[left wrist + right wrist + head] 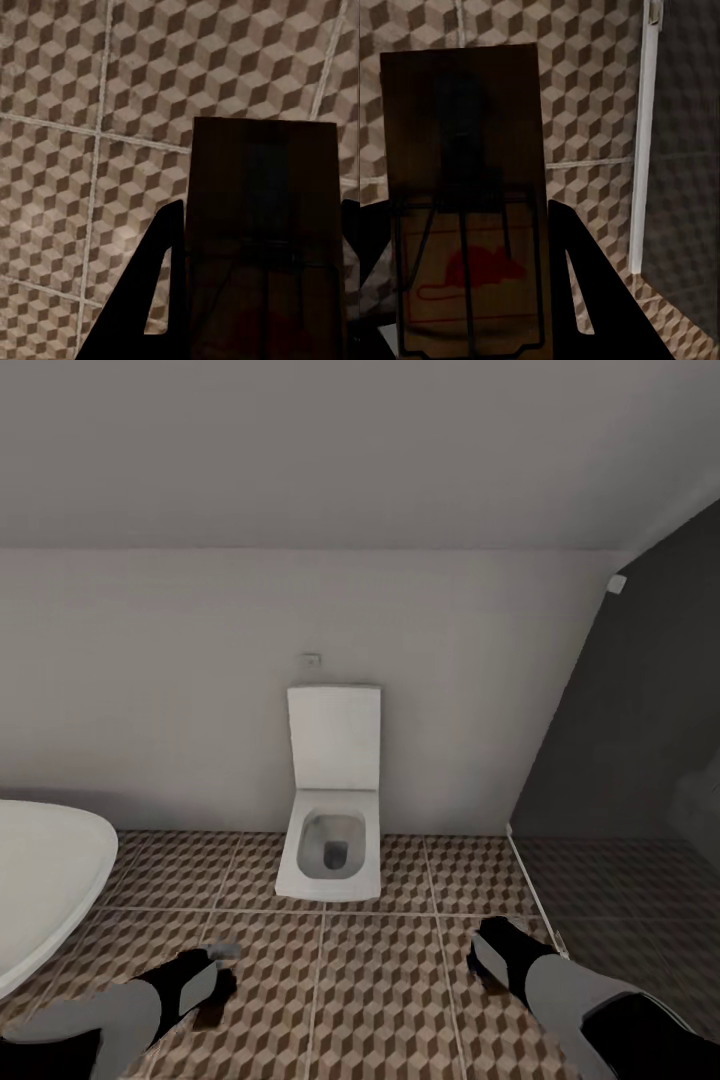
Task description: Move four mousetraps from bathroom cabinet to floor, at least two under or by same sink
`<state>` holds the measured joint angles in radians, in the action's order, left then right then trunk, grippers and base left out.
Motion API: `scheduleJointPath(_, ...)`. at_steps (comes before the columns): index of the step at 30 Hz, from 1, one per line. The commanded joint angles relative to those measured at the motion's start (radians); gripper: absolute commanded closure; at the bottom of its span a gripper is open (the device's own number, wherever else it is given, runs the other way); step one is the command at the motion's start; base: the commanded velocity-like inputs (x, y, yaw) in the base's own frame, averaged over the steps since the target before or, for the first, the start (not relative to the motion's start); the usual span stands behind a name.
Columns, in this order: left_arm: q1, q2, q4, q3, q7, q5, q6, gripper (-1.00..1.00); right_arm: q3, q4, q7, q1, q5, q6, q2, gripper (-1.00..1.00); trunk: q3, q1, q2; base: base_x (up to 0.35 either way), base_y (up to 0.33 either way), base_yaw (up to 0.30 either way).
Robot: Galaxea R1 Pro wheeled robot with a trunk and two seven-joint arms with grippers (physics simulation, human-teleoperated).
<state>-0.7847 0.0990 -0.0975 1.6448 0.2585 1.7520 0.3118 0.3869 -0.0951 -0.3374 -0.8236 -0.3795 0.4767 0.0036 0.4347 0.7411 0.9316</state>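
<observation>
**Wrist views: a mousetrap clamped in each gripper above the tiled floor**

The left gripper (255, 285) is closed on a dark wooden mousetrap (262, 225), held over the cube-patterned bathroom floor (82, 112). The right gripper (472, 285) grips a second mousetrap (465, 187) with a red mouse print, near a white shower threshold (643, 150). In the head view both arms reach forward and low toward a white toilet (332, 800); a bathtub (40, 880) sits at the floor's left edge.

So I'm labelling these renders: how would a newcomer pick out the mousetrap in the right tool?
Start at the white square toilet against the back wall, then drop down the cube-patterned brown tile floor to the right tool. It clamps a flat dark-brown wooden mousetrap, whose red mouse print sets it apart.
</observation>
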Motion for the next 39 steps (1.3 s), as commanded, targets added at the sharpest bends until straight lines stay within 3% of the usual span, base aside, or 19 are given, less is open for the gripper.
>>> scheduleJointPath(1,-0.016,-0.001,0.010,-0.001,0.002,0.000,0.009,1.00,-0.002,0.000,0.002,-0.016,-0.006,0.009,0.000,1.00,0.000,0.000,0.000,0.000,0.000,0.000)
scheduleJointPath(6,-0.051,-0.005,0.021,0.000,0.002,-0.002,0.021,1.00,-0.003,0.002,0.010,-0.039,-0.007,0.022,0.003,1.00,0.000,0.000,0.000,0.000,0.000,0.000)
scheduleJointPath(11,-0.138,0.000,0.026,0.003,0.002,-0.003,0.023,1.00,0.001,0.003,0.012,-0.043,-0.002,0.024,0.006,1.00,0.000,0.000,0.000,0.000,0.000,0.000)
scheduleJointPath(15,-0.142,0.019,0.023,0.005,-0.003,-0.003,0.018,1.00,0.004,0.005,0.017,-0.034,0.002,0.019,0.006,1.00,0.000,0.000,0.000,0.000,0.000,0.000)
scheduleJointPath(26,-0.142,0.009,0.013,0.006,-0.011,-0.005,0.013,1.00,0.002,0.003,0.018,-0.031,0.004,-0.057,-0.003,1.00,0.000,0.000,0.000,0.237,0.111,0.000)
scheduleJointPath(39,-0.142,0.008,0.012,0.006,-0.012,-0.006,0.013,1.00,0.003,0.002,0.019,-0.031,0.004,-0.064,0.002,1.00,0.000,0.000,0.000,0.327,0.008,0.000)
